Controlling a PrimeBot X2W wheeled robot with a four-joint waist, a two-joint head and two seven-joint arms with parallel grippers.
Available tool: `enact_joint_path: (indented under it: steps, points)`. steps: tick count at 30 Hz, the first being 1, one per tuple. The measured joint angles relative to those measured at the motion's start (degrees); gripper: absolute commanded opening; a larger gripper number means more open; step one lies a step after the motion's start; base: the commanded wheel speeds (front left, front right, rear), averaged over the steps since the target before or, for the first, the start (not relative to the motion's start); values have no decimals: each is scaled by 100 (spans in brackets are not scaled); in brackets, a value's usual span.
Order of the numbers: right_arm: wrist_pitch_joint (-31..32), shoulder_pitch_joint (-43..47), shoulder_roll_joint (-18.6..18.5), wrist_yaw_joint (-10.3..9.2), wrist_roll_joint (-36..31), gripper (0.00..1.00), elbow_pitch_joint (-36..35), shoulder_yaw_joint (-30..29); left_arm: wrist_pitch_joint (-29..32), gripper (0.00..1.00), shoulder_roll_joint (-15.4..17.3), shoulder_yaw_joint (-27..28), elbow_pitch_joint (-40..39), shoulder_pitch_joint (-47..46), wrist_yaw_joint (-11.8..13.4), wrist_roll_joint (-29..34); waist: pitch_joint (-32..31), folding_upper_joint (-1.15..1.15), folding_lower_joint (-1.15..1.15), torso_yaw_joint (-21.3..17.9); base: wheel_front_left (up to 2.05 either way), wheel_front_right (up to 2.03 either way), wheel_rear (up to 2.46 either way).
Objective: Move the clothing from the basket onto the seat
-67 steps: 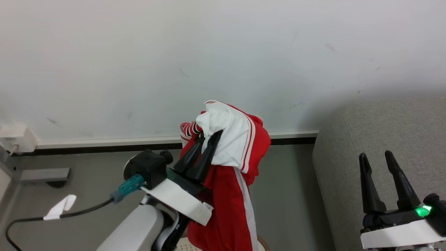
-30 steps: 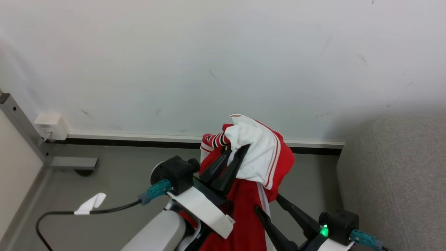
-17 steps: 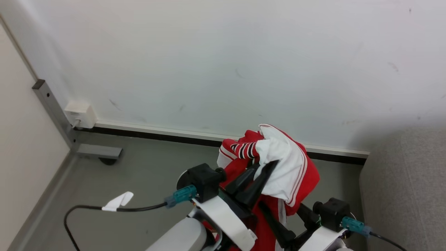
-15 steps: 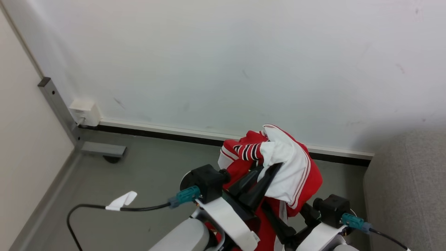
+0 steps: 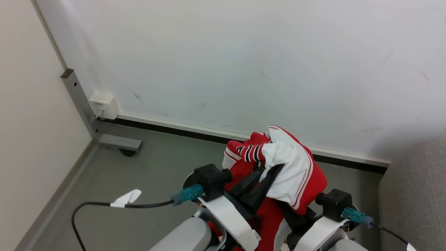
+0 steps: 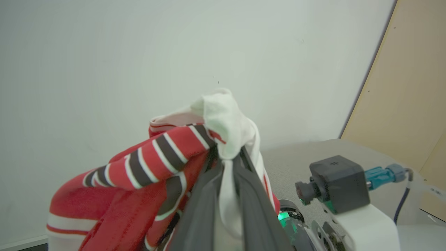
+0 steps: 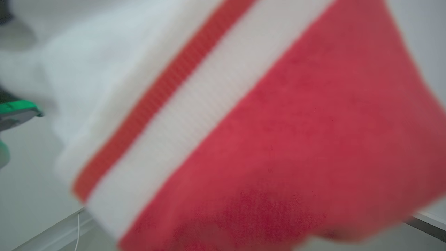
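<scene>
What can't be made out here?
1. Head view: right gripper fingers buried under the clothing; open or shut unclear.
2. Right wrist view: blurred clothing close to the lens hides that gripper's fingers.
3. Head view: seat cut off by the right edge.
4. Head view: clothing's lower end cut off by the bottom edge.

My left tool (image 5: 270,168) has two long dark tapered fingers (image 6: 202,209) on a white wrist plate (image 5: 230,219). Each wrist carries a black camera block (image 5: 210,178) with a teal plug (image 5: 188,192); a black cable (image 5: 153,204) bears a white tag (image 5: 126,198). My forearm (image 5: 181,237) is pale grey.
</scene>
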Motion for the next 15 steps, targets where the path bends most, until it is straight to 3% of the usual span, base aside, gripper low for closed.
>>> enact_joint_path:
  steps: [15]
  points:
    - [3, 294, -263, 0, -5, 0, -564, -204, -120, 0, 77, 176, 299, 118, 79, -65, -39, 0, 0, -114, 0, 0, 0]
